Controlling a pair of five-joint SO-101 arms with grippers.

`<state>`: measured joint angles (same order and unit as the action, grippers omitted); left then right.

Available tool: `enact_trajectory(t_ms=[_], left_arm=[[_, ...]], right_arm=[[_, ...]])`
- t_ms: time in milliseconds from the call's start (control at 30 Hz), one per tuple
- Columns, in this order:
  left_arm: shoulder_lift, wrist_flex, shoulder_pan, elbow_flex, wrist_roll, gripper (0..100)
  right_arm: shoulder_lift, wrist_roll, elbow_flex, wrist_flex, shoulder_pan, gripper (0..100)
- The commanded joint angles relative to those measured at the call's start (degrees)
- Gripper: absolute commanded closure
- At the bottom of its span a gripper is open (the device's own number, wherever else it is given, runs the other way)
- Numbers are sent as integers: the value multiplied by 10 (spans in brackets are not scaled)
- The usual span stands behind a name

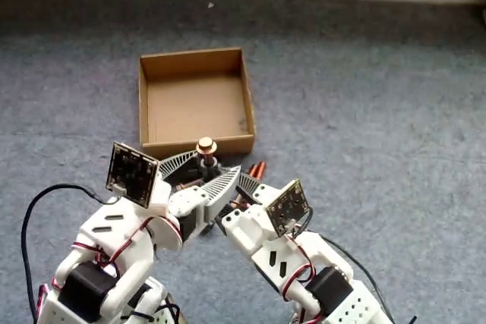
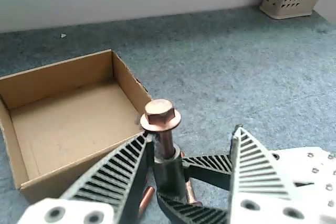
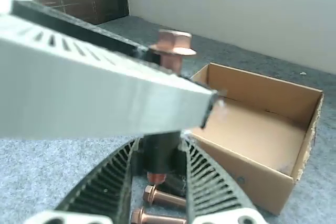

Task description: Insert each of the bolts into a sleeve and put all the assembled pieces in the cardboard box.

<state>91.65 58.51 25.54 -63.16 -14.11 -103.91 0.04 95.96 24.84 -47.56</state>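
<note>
Sleeve (image 3: 157,163) clamped upright in my right hand (image 3: 160,141), bolt (image 2: 160,116) seated in it, head sticking out on top. Left hand (image 2: 192,135) wide, straddling the bolt. Loose bolts (image 3: 164,198) under right hand; cardboard box (image 1: 152,104) just beyond both.

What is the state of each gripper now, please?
Left gripper: open, the bolt between its fingers.
Right gripper: closed on the sleeve that carries the bolt.
</note>
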Motion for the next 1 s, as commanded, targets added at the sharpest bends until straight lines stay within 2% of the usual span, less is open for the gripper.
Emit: enact_trajectory(t_ms=[0,133,200,367,567,700,867,967], left_arm=[[65,6,-6,-15,7,735],[74,8,-11,-13,7,735],[80,8,-38,-12,7,734],[80,8,-140,19,7,733],[80,8,-230,26,7,737],[80,43,-328,24,8,737],[80,82,-449,1,86,737],[80,81,-487,-53,113,738]], right_arm=[[-12,-4,60,-4,7,993],[-12,-4,60,-3,7,993],[-12,-4,60,-3,20,993],[-12,-4,60,-2,59,993],[-8,-4,60,0,63,993],[-11,-4,60,22,63,993],[-11,-4,60,56,63,993],[-10,-4,60,60,63,993]])
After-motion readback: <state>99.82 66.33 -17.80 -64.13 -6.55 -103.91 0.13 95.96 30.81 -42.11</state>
